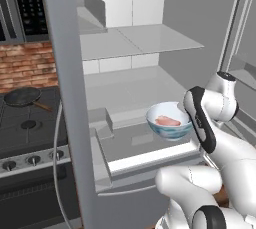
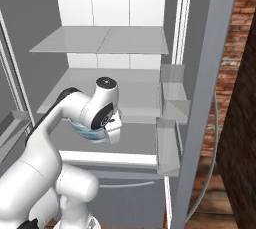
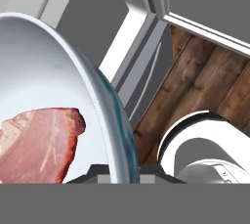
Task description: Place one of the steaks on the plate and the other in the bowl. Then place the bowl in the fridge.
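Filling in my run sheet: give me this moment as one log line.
stage: bowl into fridge | gripper: shut on bowl rim | contents: steak inside | bowl: in front of lower shelf | doors: open

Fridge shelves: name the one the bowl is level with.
The lower shelf, just behind the bowl; the upper shelf sits well above the bowl.

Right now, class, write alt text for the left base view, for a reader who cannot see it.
A white bowl holding a steak hangs inside the open fridge, gripped at its rim by the robot's arm. A black stove stands left.
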Robot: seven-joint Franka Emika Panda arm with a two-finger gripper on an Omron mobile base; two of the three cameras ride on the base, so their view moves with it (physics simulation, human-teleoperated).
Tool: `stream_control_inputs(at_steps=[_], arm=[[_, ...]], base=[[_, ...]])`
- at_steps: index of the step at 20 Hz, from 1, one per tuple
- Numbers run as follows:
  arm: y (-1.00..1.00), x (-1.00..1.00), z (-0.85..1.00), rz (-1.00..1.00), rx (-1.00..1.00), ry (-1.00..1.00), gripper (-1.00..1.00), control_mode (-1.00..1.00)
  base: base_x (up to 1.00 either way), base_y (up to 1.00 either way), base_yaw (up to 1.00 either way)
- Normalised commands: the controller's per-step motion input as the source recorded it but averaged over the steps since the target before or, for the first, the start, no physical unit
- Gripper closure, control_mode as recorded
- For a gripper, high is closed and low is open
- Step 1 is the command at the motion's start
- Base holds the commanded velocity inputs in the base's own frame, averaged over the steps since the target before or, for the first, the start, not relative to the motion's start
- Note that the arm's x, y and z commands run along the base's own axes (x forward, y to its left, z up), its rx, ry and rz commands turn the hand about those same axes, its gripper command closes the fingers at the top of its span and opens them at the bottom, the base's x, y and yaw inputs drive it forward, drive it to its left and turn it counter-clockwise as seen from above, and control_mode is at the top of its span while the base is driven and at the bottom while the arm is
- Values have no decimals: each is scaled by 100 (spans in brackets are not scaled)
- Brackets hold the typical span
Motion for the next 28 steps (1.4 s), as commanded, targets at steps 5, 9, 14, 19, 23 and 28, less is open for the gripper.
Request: stream_control_inputs(at_steps=[5, 9, 14, 19, 23, 28], arm=[[0, 0, 0, 0, 0, 0, 100, 100], [0, 0, 0, 0, 0, 0, 100, 100], [0, 0, 0, 0, 0, 0, 100, 100], [0, 0, 0, 0, 0, 0, 100, 100], [0, 0, 0, 2, 3, -5, 100, -100], [0, 0, 7, 3, 12, -25, 100, -100]], base=[[0, -3, 0], [0, 4, -2], [16, 1, 2], [25, 0, 7], [5, 0, 2], [0, 0, 0]])
